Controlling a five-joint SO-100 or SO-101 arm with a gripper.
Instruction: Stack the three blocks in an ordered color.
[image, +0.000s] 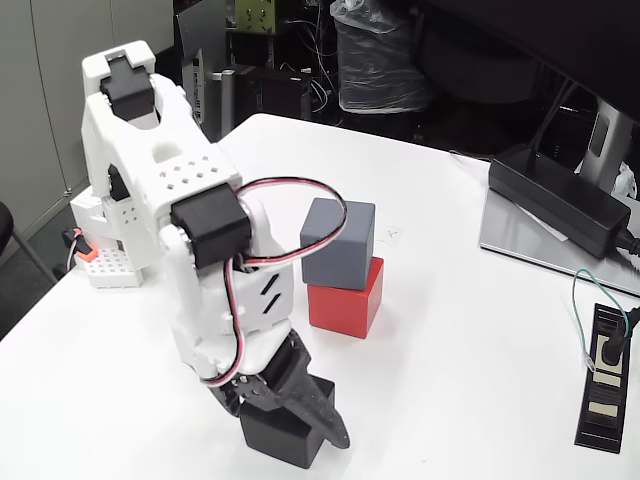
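Note:
The grey block sits on top of the red block near the middle of the white table, slightly twisted relative to it. At the front edge of the fixed view, the white arm bends down over the black block. My gripper is open around this block: one black finger lies along its right side and the other is hidden behind it. The black block appears to rest on or just above the table, left and in front of the two-block stack.
A long black power adapter lies on a grey monitor base at the right. A small black strip with a green wire lies near the right edge. The arm's white base stands at the table's left edge.

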